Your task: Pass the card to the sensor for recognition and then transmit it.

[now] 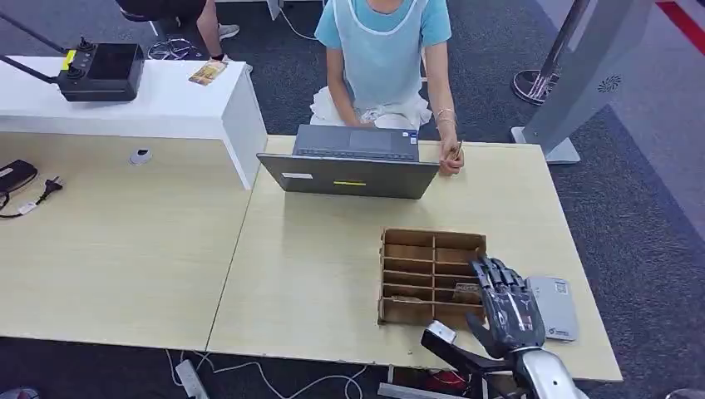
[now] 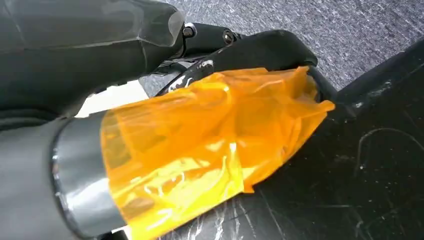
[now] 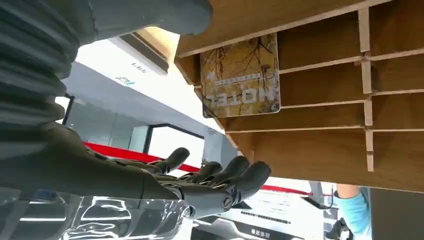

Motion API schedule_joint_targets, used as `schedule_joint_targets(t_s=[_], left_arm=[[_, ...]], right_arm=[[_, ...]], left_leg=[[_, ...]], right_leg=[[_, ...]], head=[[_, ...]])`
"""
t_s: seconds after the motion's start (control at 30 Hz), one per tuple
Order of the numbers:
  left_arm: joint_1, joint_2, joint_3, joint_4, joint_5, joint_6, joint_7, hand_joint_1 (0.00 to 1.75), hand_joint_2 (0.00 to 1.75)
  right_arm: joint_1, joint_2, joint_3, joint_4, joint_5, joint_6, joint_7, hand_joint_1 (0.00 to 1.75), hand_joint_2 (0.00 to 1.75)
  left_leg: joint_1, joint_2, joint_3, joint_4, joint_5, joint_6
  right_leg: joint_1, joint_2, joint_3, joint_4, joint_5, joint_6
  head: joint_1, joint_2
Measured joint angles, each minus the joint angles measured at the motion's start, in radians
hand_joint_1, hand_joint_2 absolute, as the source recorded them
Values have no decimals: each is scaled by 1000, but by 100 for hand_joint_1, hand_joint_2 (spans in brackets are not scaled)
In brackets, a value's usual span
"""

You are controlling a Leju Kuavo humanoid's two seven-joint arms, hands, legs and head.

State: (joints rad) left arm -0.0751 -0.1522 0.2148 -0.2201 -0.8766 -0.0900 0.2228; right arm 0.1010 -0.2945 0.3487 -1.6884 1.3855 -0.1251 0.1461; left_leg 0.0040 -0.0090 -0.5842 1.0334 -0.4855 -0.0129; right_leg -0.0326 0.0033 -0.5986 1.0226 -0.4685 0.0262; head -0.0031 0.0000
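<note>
the task is at its opening step, as i judge it: the card has not been picked up yet. going left to right in the head view, one dark device (image 1: 100,72) sits on one white counter (image 1: 166,100), then one open laptop (image 1: 349,162) stands in front of one person in a blue top (image 1: 382,41) at the far side of the light wooden table (image 1: 316,274). next comes one wooden slotted rack (image 1: 424,274), and in one of its slots near the right end stands one card (image 3: 241,75), printed in yellow and brown with a word that reads like "hotel". the right hand (image 1: 505,303) hovers just beside the rack's right end with its fingers (image 3: 220,172) spread and holding nothing. just right of it lies one grey sensor pad (image 1: 555,307) on the table, and further right one grey gate post (image 1: 582,83) stands on the floor.

the next move, i think, calls for the fingers to reach into the slot and pinch the card's free edge, then lift it straight out so that it clears the thin dividers. the sensor is near, so the carry would be short.

the left hand (image 2: 150,135) is wrapped in orange film; whether its fingers are spread or curled i cannot tell.
</note>
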Motion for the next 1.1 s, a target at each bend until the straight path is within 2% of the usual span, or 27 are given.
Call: schedule_joint_targets(t_s=[0.33,0.47,0.67,0.73,0.97,1.1], left_arm=[[0,-2,-3,0,0,2,0,0,0],[1,-2,-7,0,0,3,0,0,0],[1,-3,-9,0,0,3,0,0,0],[1,-4,-10,0,0,4,0,0,0],[1,-4,-10,0,0,4,0,0,0],[1,-4,-10,0,0,4,0,0,0]], right_arm=[[13,7,-9,1,6,3,4,44,175],[16,9,-10,1,8,8,10,54,175],[19,11,-10,1,8,11,11,51,175],[20,11,-10,1,15,12,18,56,175],[28,13,-10,1,26,15,20,56,175],[29,13,-10,1,26,15,21,66,175]], left_leg=[[0,0,0,0,0,0],[0,0,0,0,0,0],[0,0,0,0,0,0],[0,0,0,0,0,0],[0,0,0,0,0,0],[0,0,0,0,0,0]], right_leg=[[0,0,0,0,0,0],[0,0,0,0,0,0],[0,0,0,0,0,0],[0,0,0,0,0,0],[0,0,0,0,0,0],[0,0,0,0,0,0]], head=[[0,0],[0,0],[0,0],[0,0],[0,0],[0,0]])
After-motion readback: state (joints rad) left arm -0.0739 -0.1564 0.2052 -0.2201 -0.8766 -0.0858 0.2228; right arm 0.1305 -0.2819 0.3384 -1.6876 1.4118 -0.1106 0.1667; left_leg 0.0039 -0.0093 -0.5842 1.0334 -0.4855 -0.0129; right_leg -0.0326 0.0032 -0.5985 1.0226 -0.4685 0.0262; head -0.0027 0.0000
